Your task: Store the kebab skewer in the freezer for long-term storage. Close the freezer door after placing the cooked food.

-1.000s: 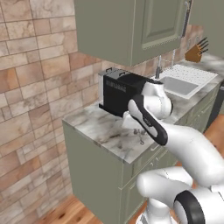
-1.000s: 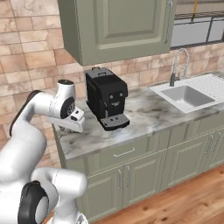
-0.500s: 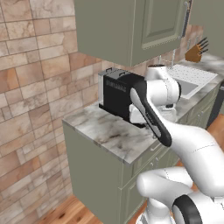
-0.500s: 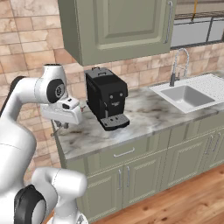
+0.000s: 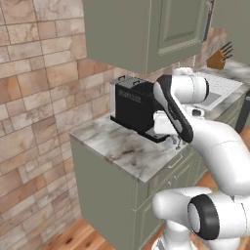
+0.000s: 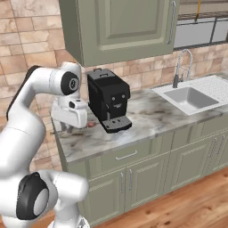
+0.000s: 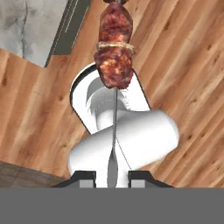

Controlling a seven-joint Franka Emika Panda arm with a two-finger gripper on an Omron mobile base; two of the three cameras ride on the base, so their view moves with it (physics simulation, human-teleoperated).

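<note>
Hand view: kebab skewer [image 7: 114, 52] pinched between the two dark tips of the claw [image 7: 112, 176], thin stick running out sideways, across the claw's own line, meat chunks at the far end, well to one side of the fingertips. Long axis lies across the claw axis, so with the hand pointing down, the skewer lies about level. Past the meat, wooden floor and a corner of pale marbled surface edge. Left base view: claw [image 5: 172, 142] hangs low over the front edge of the marble surface [image 5: 122, 146], just beside a black coffee machine [image 5: 133, 103]; skewer itself too small to make out there. Right base view: hand at the left end of the surface, coffee machine [image 6: 108, 98] beside it, sink [image 6: 191, 97] with tap further right, grey-green cabinets above and below, brick wall behind. Judgement: food is lifted clear; transport to the freezer comes next, door closing not yet done.
</note>
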